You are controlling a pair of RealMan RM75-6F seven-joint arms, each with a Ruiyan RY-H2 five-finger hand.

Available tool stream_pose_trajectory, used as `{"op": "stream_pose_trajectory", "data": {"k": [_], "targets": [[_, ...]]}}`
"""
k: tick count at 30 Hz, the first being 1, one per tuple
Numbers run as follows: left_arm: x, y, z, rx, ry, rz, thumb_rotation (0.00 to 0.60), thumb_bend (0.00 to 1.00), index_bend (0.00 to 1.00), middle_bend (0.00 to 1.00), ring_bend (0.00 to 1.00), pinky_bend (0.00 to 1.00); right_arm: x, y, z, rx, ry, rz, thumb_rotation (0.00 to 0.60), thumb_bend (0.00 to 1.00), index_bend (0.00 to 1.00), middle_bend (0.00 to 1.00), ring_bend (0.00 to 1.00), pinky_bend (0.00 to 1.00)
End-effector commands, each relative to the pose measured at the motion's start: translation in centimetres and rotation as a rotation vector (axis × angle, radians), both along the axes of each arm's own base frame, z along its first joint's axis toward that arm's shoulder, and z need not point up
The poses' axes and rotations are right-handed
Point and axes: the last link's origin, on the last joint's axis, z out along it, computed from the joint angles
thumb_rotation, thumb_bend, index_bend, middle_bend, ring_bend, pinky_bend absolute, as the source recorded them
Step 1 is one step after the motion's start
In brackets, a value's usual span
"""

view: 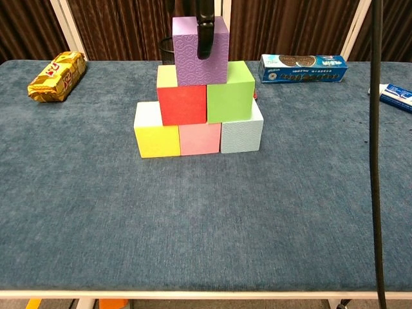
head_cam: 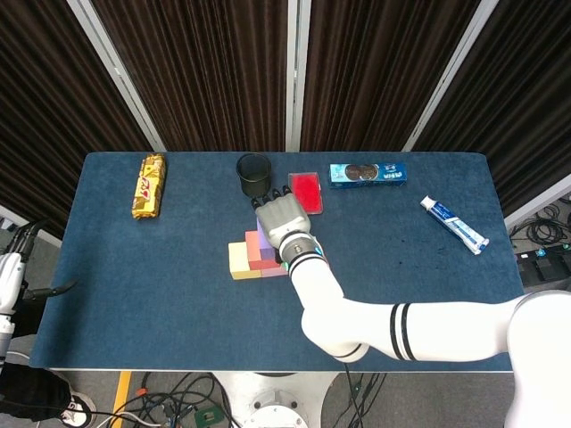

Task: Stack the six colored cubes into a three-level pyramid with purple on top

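Six cubes are seen stacked in a pyramid on the blue surface [view: 77,212]. The purple cube [view: 200,51] is set on the red cube [view: 182,105] and the green cube [view: 230,93], beneath the right hand [head_cam: 283,217], and is being released by it: a dark finger [view: 205,38] is laid down its front face. The yellow cube [view: 157,137], pink cube [view: 199,138] and pale blue cube [view: 242,135] are lined up at the bottom.

Just beyond the hand a black cup [head_cam: 253,173] is stood; its contents cannot be made out. A red box [head_cam: 307,190] lies beside it. Further to the hand's right a cookie pack [view: 302,67] and a toothpaste tube [head_cam: 454,225] are placed, and to its left a snack bar [view: 57,76]. Open room is left toward the near edge. The left hand [head_cam: 7,287] is seen off the surface's left edge; its fingers cannot be judged.
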Motion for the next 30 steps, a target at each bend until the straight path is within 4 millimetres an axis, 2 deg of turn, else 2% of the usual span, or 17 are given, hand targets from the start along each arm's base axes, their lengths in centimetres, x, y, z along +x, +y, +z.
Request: {"op": "stream_pose_trajectory", "data": {"k": [1,5,8,12,16,21,25,30], "targets": [[0.0,0.1,0.1,0.002,0.002,0.000,0.600,0.06,0.06,0.08,0.00,0.15,0.2,0.1,0.7,-0.001,-0.018,0.005,0.600,0.00,0.00,0.02,0.00,0.00],[-0.1,0.0,0.4,0.009,0.005,0.005,0.600,0.06,0.06,0.08,0.00,0.15,0.1,0.4,3.4,-0.046,-0.048,0.039,0.600,0.00,0.00,0.00,0.00,0.00],[0.0,-0.1,0.7,0.028,0.014,0.003,0.600,0.06,0.06,0.08,0.00,0.15,-1.8,1.1,6.5,-0.120,-0.037,0.087,0.600,0.00,0.00,0.00,0.00,0.00],[0.4,0.0,1.4,0.059,0.065,-0.017,0.600,0.06,0.06,0.08,0.00,0.15,-6.7,3.3,10.3,-0.224,-0.062,0.117,0.600,0.00,0.00,0.00,0.00,0.00],[1.2,-0.3,1.9,0.078,0.122,-0.047,0.600,0.06,0.06,0.08,0.00,0.15,-13.4,5.6,12.7,-0.334,-0.106,0.136,0.600,0.00,0.00,0.00,0.00,0.00],[2.1,-1.0,2.1,0.102,0.212,-0.049,0.600,0.07,0.07,0.08,0.00,0.15,-21.3,8.7,13.5,-0.406,-0.132,0.120,0.600,0.00,0.00,0.00,0.00,0.00],[2.2,-1.4,1.9,0.108,0.270,-0.035,0.600,0.06,0.07,0.07,0.00,0.15,-26.6,10.6,13.3,-0.437,-0.165,0.080,0.600,0.00,0.00,0.00,0.00,0.00],[1.7,-2.2,1.3,0.114,0.329,-0.014,0.600,0.06,0.07,0.06,0.00,0.15,-31.8,12.8,12.1,-0.460,-0.223,0.059,0.600,0.00,0.00,0.00,0.00,0.00]]}}
